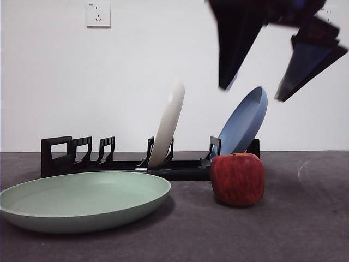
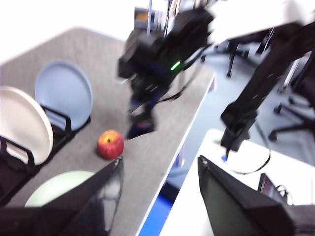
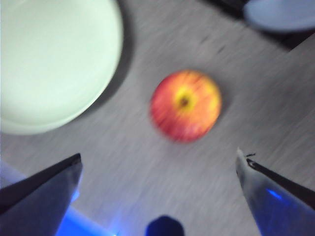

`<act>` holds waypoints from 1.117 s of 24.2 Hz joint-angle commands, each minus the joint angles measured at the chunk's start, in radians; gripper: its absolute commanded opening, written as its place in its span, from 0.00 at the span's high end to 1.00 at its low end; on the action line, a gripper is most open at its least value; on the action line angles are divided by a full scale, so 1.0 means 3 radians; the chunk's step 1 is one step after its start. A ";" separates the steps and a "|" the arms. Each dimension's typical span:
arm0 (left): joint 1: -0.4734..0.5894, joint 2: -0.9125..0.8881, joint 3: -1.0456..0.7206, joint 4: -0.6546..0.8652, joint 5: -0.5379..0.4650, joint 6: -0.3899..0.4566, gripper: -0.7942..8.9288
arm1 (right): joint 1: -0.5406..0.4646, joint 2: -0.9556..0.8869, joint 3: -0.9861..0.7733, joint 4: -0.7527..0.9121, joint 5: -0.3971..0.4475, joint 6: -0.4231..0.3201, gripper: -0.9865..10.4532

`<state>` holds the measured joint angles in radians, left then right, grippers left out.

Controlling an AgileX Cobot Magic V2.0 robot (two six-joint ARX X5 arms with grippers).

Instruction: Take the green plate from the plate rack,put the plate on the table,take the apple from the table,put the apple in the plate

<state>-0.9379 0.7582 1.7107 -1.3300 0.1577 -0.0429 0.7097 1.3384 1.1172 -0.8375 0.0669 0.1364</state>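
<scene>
Green plate (image 1: 82, 201) flat on grey table (image 1: 305, 229) | apple (image 1: 238, 178) beside | white wall (image 1: 54, 82) | right pincer (image 1: 281, 82) spread above apple

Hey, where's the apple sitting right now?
In the front view the apple stands on the table, right of the green plate and just before the blue plate.

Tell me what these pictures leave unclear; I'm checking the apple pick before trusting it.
- Right gripper: the front view's top edge cuts off the arm; jaws open above the apple.
- Apple: blurred by motion in the right wrist view.
- Plate rack: its base hidden behind the green plate, front view.
- Left gripper: blurred, open, empty.
</scene>
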 commanded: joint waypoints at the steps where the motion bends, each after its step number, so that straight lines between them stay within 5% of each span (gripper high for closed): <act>1: 0.0001 -0.0135 0.0001 0.0006 0.0010 -0.0103 0.66 | 0.0005 0.0267 -0.0031 0.0270 0.0183 0.0041 0.42; 18: -0.0045 -0.0238 0.0001 0.0005 0.0023 -0.0197 0.66 | -0.0146 0.1204 0.0025 0.0617 0.0186 0.0046 0.43; 21: -0.0043 -0.0238 0.0001 0.0005 0.0023 -0.0197 0.66 | -0.0149 0.1198 0.0025 0.0557 0.0189 0.0046 0.58; 25: -0.0043 -0.0238 0.0001 0.0005 0.0022 -0.0197 0.66 | -0.0167 0.1195 0.0025 0.0497 0.0215 0.0033 0.90; 27: -0.0043 -0.0238 0.0001 0.0005 0.0022 -0.0205 0.66 | -0.0167 0.1194 0.0031 0.0497 0.0215 0.0033 0.92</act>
<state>-0.9493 0.6907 1.7115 -1.3300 0.1642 -0.0982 0.6613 1.6920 1.1240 -0.6884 0.1268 0.1421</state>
